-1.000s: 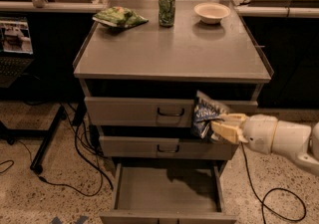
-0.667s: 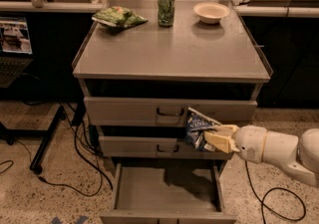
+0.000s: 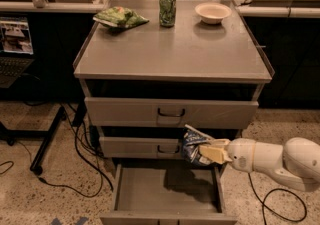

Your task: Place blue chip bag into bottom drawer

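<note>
The blue chip bag (image 3: 192,145) is a crumpled dark navy foil bag with white lettering. My gripper (image 3: 209,152) is shut on it, reaching in from the right on a white arm. The bag hangs in front of the middle drawer, above the right half of the bottom drawer (image 3: 167,189). The bottom drawer is pulled open and its grey flat interior shows, with the bag's shadow on it.
Two upper drawers with black handles (image 3: 171,114) are shut. On the cabinet top (image 3: 175,49) lie a green chip bag (image 3: 120,17), a green can (image 3: 167,9) and a white bowl (image 3: 213,12). Cables and a stand foot (image 3: 37,169) lie on the floor at left.
My gripper has moved down and to the left with the blue chip bag, from beside the top drawer to in front of the middle drawer.
</note>
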Motion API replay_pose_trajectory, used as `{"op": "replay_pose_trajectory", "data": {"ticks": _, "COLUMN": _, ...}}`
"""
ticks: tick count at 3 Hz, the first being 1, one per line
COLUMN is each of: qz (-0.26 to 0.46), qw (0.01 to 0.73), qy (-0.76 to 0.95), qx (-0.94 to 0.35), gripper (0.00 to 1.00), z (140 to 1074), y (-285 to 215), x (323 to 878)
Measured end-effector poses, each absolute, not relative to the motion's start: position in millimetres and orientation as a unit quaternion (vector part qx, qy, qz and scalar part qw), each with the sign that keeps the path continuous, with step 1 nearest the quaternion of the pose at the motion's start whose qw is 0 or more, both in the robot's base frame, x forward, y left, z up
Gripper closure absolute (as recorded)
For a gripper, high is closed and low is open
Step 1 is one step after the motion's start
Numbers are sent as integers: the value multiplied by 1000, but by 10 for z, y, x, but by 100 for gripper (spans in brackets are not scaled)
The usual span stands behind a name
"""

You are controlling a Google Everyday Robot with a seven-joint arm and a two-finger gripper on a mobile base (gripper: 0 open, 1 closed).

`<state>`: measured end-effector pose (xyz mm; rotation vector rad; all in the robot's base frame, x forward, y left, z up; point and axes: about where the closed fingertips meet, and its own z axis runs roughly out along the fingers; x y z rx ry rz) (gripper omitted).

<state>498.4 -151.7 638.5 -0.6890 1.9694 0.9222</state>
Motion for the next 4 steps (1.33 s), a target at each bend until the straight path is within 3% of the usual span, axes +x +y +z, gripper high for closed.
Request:
{"op": "replay_pose_trajectory", "data": {"ticks": 2, "qz": 402, "qw": 388, "qy": 785, "qx": -268, "gripper": 100, "z": 6171, "y": -1487, "x": 4965}}
{"op": "replay_pose_trajectory", "data": {"ticks": 4, "qz": 386, "qw": 420, "qy": 784, "qx": -243, "gripper": 100, "z": 5944, "y": -1283, "x": 4887}}
